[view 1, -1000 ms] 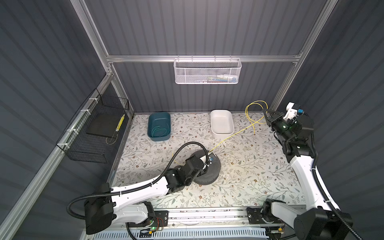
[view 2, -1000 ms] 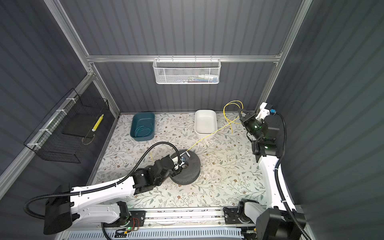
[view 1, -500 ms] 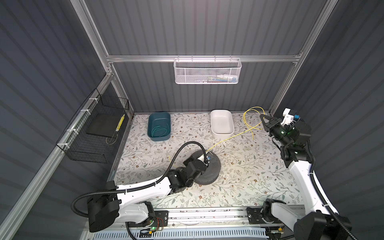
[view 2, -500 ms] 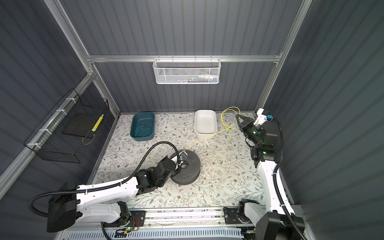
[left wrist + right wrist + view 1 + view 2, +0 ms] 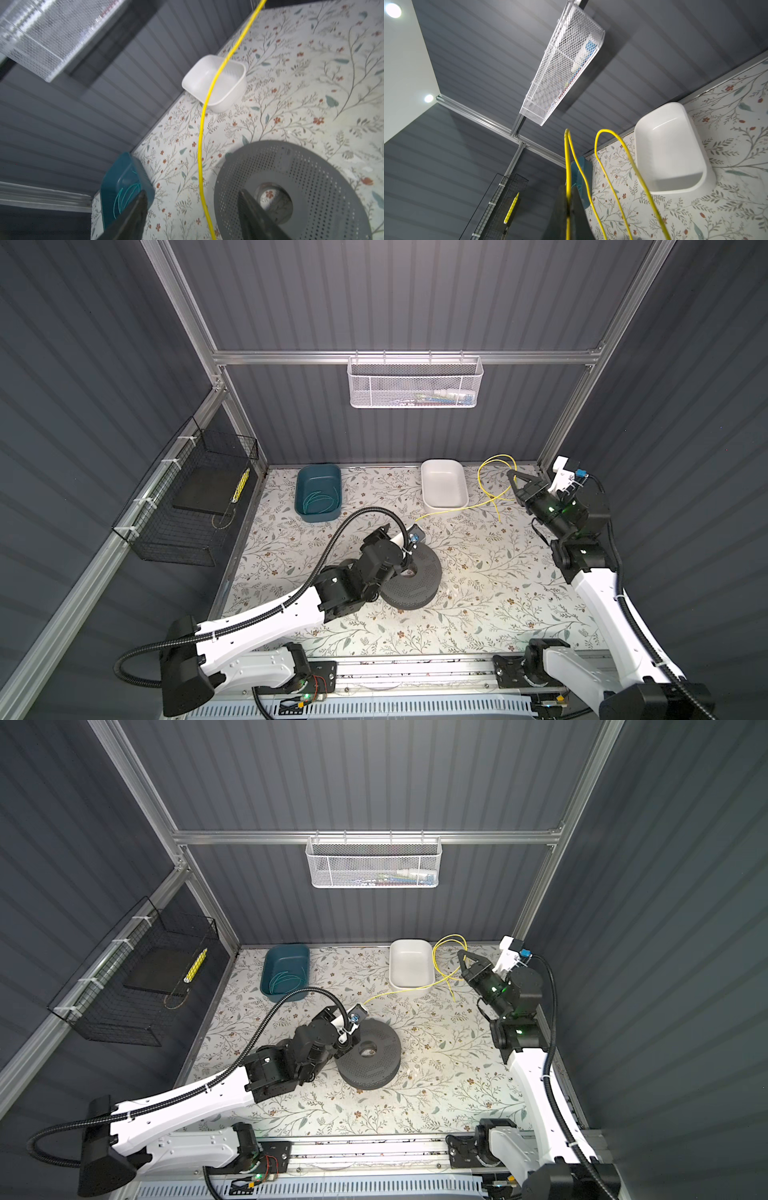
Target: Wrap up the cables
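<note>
The cables are one thin yellow wire lying slack across the floral table, from beside a dark grey perforated spool to a raised loop at the back right. My left gripper is open at the spool's back edge. The wire runs loose between its fingers, and one finger hangs over the spool. My right gripper is shut on the wire beside the loop.
A white bin and a teal bin holding a teal-green wire stand along the back wall. A white mesh basket hangs on the back wall. On the left wall is a black wire basket.
My left gripper has opened and let go of the yellow wire. The right gripper has moved left toward the white bin with the wire, which has gone slack.
</note>
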